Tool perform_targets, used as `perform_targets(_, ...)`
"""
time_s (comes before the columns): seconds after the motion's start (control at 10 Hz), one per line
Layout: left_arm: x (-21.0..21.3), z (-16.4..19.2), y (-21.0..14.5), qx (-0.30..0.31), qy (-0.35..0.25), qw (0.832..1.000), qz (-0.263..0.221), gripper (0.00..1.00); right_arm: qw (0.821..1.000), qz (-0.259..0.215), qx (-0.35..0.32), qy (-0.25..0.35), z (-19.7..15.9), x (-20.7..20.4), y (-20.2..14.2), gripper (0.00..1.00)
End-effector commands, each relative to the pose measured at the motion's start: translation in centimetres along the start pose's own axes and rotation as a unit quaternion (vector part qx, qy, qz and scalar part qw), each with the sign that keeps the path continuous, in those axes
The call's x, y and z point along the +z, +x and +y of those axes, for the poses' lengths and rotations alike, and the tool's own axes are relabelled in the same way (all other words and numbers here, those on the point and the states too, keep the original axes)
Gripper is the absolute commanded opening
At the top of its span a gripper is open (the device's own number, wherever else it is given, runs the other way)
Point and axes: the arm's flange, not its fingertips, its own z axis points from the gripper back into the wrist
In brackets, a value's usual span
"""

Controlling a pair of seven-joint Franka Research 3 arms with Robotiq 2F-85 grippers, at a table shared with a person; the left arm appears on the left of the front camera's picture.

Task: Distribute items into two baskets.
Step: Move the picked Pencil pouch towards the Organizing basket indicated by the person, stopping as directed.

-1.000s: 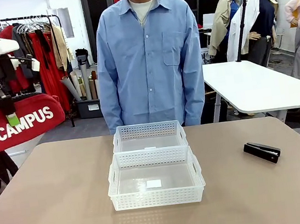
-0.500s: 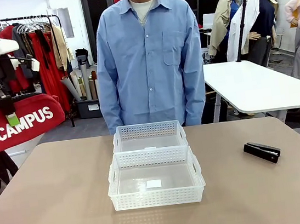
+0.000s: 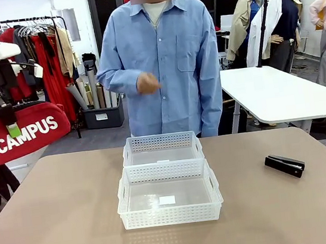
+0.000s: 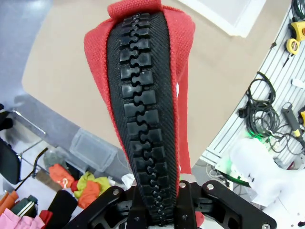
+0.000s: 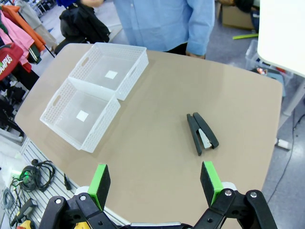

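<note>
Red pouch (image 3: 21, 137): hanging in the air at the far left, outside the table's (image 3: 61, 219) left edge and above its level, turning its white CAMPUS lettering toward the near side. Being pinched from above by the left gripper (image 3: 11, 125), fingers pressed together on the pouch's top edge. In the left wrist view, clamping right at the black zip, with red fabric running along both sides of it and the tan tabletop lying far below.

Hovering high over the table's near right part: right gripper (image 5: 155, 183), green pads spread wide apart and gripping nothing, looking down on the stapler and both baskets.

Lying flat and slantwise on the table at the right, well apart from the baskets: slim black stapler (image 3: 285, 165).

Standing in the middle of the table, one behind the other and touching: near basket (image 3: 171, 216) and far basket (image 3: 161, 141), both white with lattice walls, each showing a small white label on its bare floor.

Standing at the far side, just behind the far basket: person in a blue shirt, holding one hand (image 3: 147, 83) up at chest height, fingers curled into a loose fist.
</note>
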Motion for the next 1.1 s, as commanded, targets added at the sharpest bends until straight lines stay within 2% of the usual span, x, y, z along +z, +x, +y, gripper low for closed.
perform_targets(0.0, 0.22, 0.17, -0.08, 0.004, 0.004, 1.000, -0.001, 0.00, 1.000, -0.006, -0.001, 0.008, -0.09, 0.10, -0.05, 1.00)
perform_targets(1.0, 0.22, 0.17, -0.08, 0.004, 0.004, 1.000, -0.001, 0.00, 1.000, -0.006, -0.001, 0.008, -0.09, 0.10, -0.05, 1.00)
